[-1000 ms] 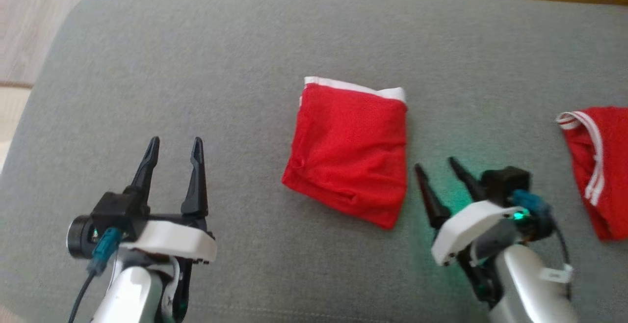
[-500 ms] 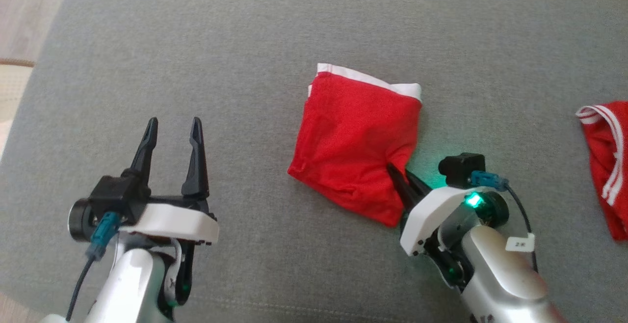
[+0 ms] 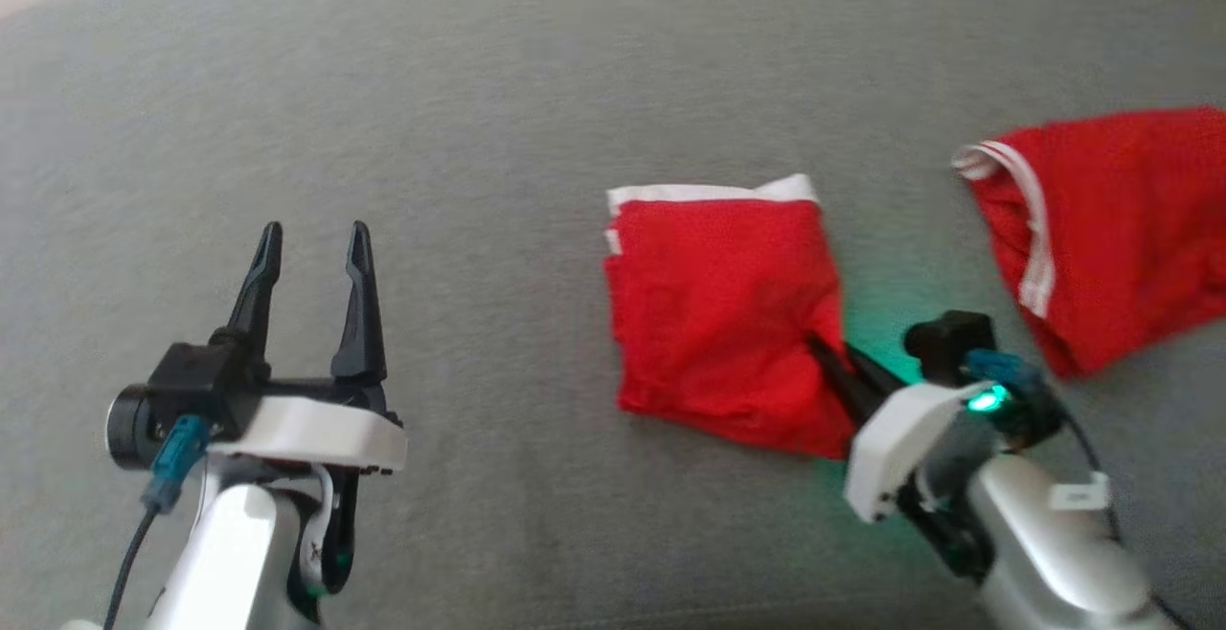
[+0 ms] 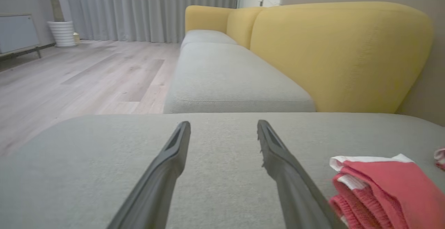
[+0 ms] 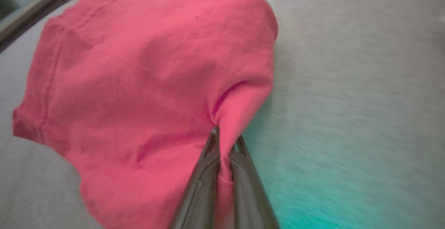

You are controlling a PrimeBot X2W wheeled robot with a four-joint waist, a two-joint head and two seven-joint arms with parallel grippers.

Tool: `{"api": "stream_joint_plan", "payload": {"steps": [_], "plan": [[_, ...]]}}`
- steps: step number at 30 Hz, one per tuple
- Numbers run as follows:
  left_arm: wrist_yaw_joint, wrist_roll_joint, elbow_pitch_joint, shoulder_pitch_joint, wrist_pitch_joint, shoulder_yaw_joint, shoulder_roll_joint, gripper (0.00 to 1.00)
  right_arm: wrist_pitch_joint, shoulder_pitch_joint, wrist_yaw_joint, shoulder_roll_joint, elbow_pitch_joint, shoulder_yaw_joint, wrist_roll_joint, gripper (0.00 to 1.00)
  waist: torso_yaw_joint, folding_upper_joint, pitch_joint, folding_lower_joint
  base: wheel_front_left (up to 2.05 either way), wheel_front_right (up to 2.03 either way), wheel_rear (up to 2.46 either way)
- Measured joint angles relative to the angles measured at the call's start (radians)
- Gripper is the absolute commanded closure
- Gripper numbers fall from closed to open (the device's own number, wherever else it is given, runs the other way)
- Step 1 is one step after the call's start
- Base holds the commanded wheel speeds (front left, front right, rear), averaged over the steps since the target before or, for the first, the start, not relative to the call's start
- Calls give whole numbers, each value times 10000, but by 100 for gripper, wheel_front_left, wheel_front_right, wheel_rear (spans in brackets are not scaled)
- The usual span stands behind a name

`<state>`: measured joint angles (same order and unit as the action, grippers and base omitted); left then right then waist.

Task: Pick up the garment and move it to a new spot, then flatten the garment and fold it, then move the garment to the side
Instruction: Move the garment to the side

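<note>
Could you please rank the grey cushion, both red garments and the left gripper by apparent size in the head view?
1. Grey cushion
2. Folded red garment and red garment at right: about alike, the latter cropped
3. Left gripper, though nearer the camera

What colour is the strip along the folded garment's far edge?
White strip, on the red folded garment; head view shows it best.

The right tool pinches the red garment (white-edged) on the grey sofa.
</note>
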<state>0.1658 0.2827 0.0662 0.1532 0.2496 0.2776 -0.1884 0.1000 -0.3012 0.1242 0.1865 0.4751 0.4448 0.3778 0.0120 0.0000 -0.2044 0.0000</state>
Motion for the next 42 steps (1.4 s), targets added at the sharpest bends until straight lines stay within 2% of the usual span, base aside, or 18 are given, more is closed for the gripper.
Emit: {"api": "stream_joint_plan", "payload": {"steps": [7, 11, 15, 19, 27, 37, 38, 39, 40, 42], "plan": [[-84, -2, -77, 14, 0, 35, -50, 0, 869, 243, 0, 1386, -1407, -334, -100, 100, 1310, 0, 31, 0, 0, 0, 0], [-82, -88, -151, 64, -13, 84, -82, 0, 1041, -76, 0, 1820, -1958, -389, -100, 100, 1837, 0, -86, 0, 0, 0, 0], [-82, -88, -209, 218, -19, 153, -105, 0, 1039, -1076, 0, 2144, -2033, -953, -35, 100, 2087, 0, -328, 0, 0, 0, 0], [-86, -117, -221, 307, -29, 299, -113, 0, 1009, -1966, 0, 2410, -1369, -1661, 123, 100, 2112, 0, -572, 0, 0, 0, 0], [-90, -146, -263, 766, -29, 337, -109, 0, 497, -2661, 0, 2731, 1032, -3588, 205, 100, 1784, 0, -1196, 0, 0, 0, 0], [-251, -174, -242, 1375, -23, 408, -117, 0, 165, -3774, 0, 2571, 3430, -4591, 81, 100, 1376, 0, -2094, 1, 0, 0, 0], [-251, -174, -240, 1427, -17, 416, -115, 0, 102, -3794, 0, 2502, 3582, -4602, 82, 84, 1346, 0, -2153, 0, 0, 0, 0], [-251, -174, -224, 1455, -17, 416, -117, 0, 50, -3838, 0, 2389, 3745, -4633, 82, 36, 1321, 0, -2196, 1, 0, 0, 0], [-253, -174, -186, 1460, -17, 420, -115, 0, -29, -3852, 0, 2289, 3824, -4633, 79, 0, 1313, -1, -2206, 3, 0, 0, 0], [-261, -173, -59, 1459, -17, 422, -119, 0, -171, -3854, 0, 2094, 3910, -4640, 81, 0, 1340, 0, -2160, 0, 0, 0, 0]]}}
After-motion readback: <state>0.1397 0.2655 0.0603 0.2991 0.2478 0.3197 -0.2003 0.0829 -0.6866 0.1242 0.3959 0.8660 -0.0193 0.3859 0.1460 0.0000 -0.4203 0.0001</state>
